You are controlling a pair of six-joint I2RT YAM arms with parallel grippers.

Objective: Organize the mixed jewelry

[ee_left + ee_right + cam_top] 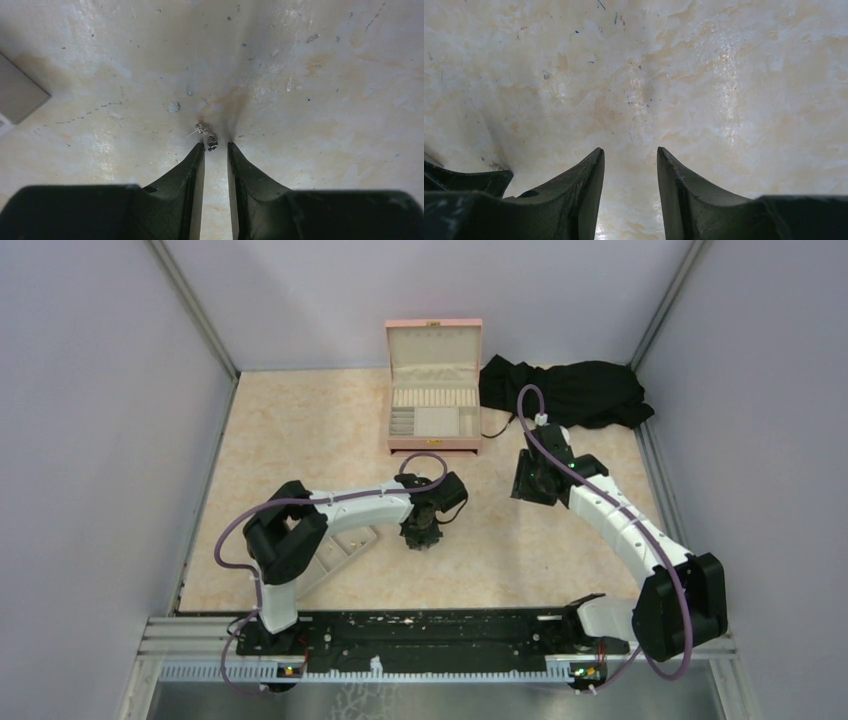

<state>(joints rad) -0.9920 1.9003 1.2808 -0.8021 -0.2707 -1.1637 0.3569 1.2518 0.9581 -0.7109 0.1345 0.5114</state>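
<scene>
1. Marbled tabletop (300, 440): the work surface. We see it bare under the right wrist camera apart from scuffs and specks.

2. Black cloth (570, 390): bunched at the far right, just beside the box. We judge it pushed aside and no part of the sorting.

3. Left arm (340, 505) and right arm (620, 520): both reach inward over the middle of the table. The left is bent low over its target and the right is held off to one side, likely to keep out of the way.

4. Pink jewelry box (434, 444): at the far edge, lid upright, cream compartments exposed, presumably open to receive pieces.

5. Beige compartment tray (352, 545): near the left arm's elbow and partly hidden by it. It lies close to the pick point, so a carry would be short.

6. Right gripper (630, 150): jaws spread, nothing between them, hovering over bare table.

7. Left gripper (216, 145): pointed down at the table, jaws a narrow gap apart. We do not see them pinching anything yet.

8. Small metallic jewelry piece (212, 142): on the tabletop between the left gripper's tips, nearer one finger. A pale wiry bit (201, 129) lies just beyond it. We cannot tell whether the two are joined. We judge a pick to be in hand; being so tiny, the piece could slip from the tips.
</scene>
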